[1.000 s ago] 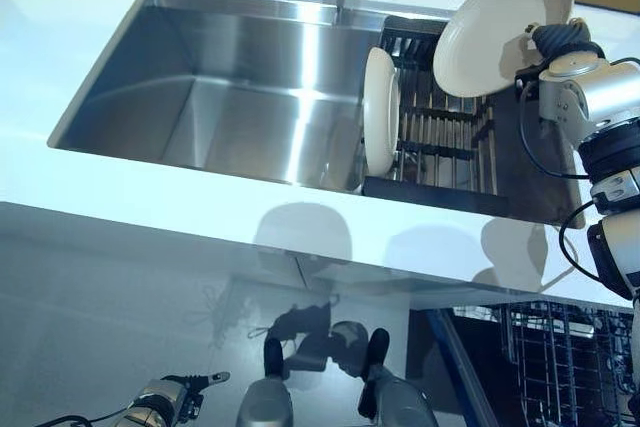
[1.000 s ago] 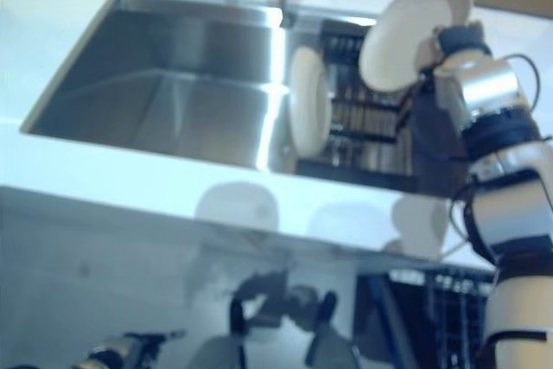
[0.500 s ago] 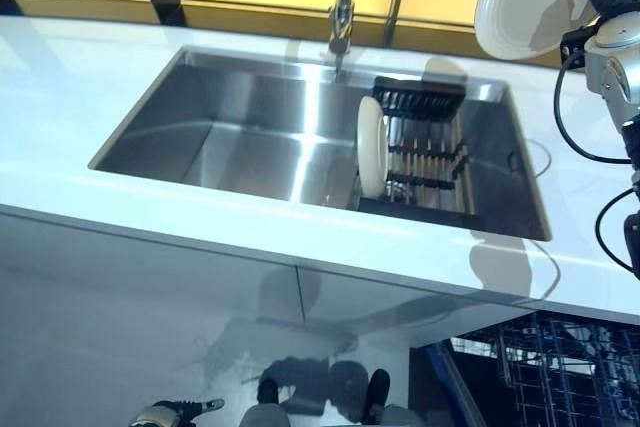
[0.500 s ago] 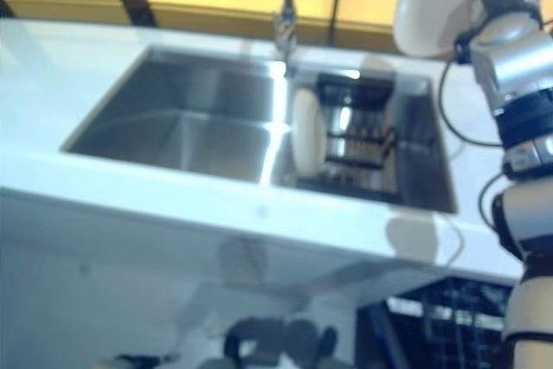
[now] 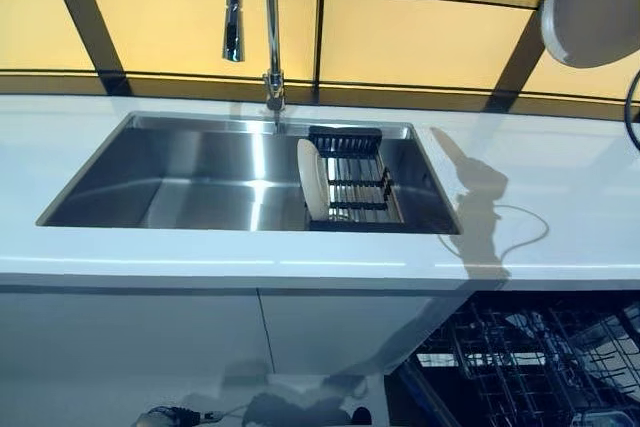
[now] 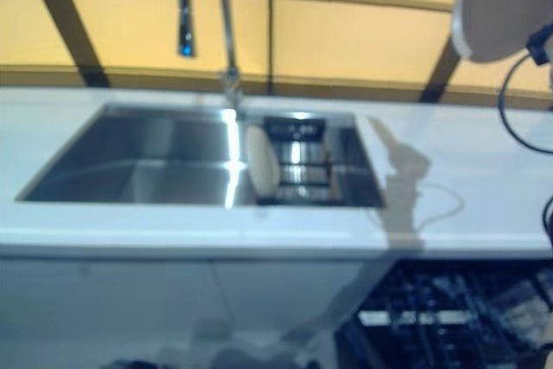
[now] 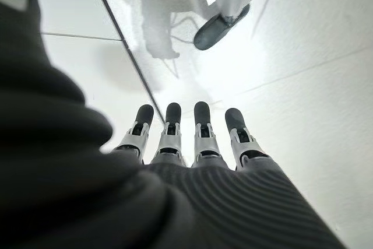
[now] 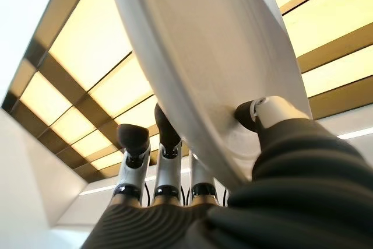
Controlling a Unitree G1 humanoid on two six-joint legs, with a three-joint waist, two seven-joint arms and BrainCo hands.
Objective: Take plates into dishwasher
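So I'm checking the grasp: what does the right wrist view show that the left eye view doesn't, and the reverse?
Only the right wrist view shows the right hand: its fingers lie behind the held plate and its thumb presses the front. Only the left eye view shows the sink, the faucet, a second plate standing in the dish rack, and the open dishwasher rack below. Both share the held plate and the yellow panels behind it.

The raised plate is cut off at the frame's edge; the dishwasher rack shows only partly.
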